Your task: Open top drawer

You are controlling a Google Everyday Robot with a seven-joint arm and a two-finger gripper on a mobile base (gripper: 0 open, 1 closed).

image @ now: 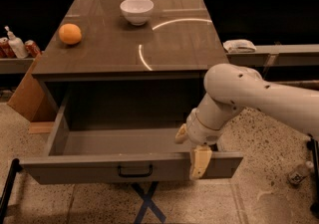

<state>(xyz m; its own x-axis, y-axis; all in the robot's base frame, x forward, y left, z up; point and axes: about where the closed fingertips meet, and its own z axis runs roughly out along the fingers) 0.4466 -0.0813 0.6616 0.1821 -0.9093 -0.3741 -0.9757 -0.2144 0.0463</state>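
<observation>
The top drawer [89, 167] is a wide, deep grey-brown box with a small dark bar handle [135, 170] at the centre of its front. It stands pulled far out from under the tabletop, and its inside looks empty. My gripper [192, 151] is at the right part of the drawer's front panel. One cream fingertip [200, 161] hangs over the outside of the front edge and another [181, 134] sits on the inside. The white arm reaches in from the right. The lower drawers are hidden under the open one.
On the dark tabletop [164, 49] stand a white bowl [136, 10] at the back and an orange [70, 34] at the left. A cardboard box [27, 96] leans at the left. Bottles and cans [15, 45] sit on a left shelf. Blue tape [147, 203] marks the floor.
</observation>
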